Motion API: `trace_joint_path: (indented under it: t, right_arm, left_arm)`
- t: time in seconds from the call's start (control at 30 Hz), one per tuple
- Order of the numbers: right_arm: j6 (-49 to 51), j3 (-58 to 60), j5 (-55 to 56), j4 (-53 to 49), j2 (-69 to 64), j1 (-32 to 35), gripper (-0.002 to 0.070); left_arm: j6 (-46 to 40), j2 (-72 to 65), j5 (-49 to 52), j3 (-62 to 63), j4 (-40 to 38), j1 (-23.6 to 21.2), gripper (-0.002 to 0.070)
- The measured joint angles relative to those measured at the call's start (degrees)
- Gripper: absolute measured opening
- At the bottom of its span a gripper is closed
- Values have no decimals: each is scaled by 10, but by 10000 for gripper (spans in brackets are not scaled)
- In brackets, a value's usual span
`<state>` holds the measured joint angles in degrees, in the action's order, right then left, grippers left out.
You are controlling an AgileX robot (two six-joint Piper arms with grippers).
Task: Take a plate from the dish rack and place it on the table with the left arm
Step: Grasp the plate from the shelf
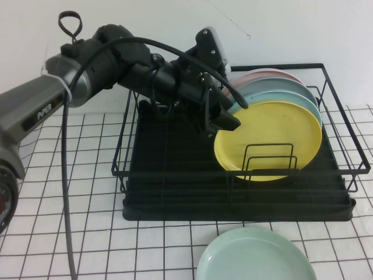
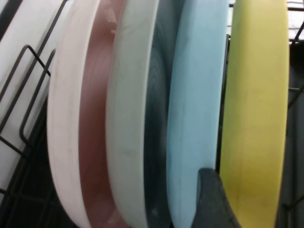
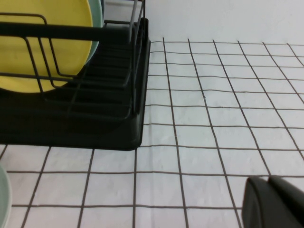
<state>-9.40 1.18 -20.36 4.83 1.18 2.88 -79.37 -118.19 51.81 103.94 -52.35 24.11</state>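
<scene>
Nearest the high camera, a mint-green plate (image 1: 255, 255) lies flat on the table (image 1: 87, 245), just in front of the dish rack (image 1: 236, 201). Behind it, the yellow plate (image 1: 269, 140) stands on edge at the front of a row in the rack, held between the upright wire dividers (image 1: 268, 157), with a light blue plate (image 1: 291, 96), a grey-green plate (image 1: 274, 83) and a pink plate (image 1: 265, 73) lined up behind it. From the left, the left arm (image 1: 87, 73) reaches over the rack, and the left gripper (image 1: 228, 116) sits at the yellow plate's upper left rim. In the left wrist view one dark finger (image 2: 213, 199) pokes into the gap between the light blue plate and the yellow one, so the fingers look spread around the yellow rim, though the second finger is out of sight. Low over the cloth beside the rack's corner, the right gripper (image 3: 274, 203) shows only as a dark tip, and its fingers are shut together.
</scene>
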Motion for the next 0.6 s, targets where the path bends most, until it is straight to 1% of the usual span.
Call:
trace_joint_path:
  t: [0.43,0.6]
  right_arm:
    - [0,0,0,0,0,0,-1]
    - [0,0,0,0,0,0,-1]
  left_arm:
    - [-27,-25,-15,7,-17,1,318]
    - [-13,-28,5,43,10,1,317]
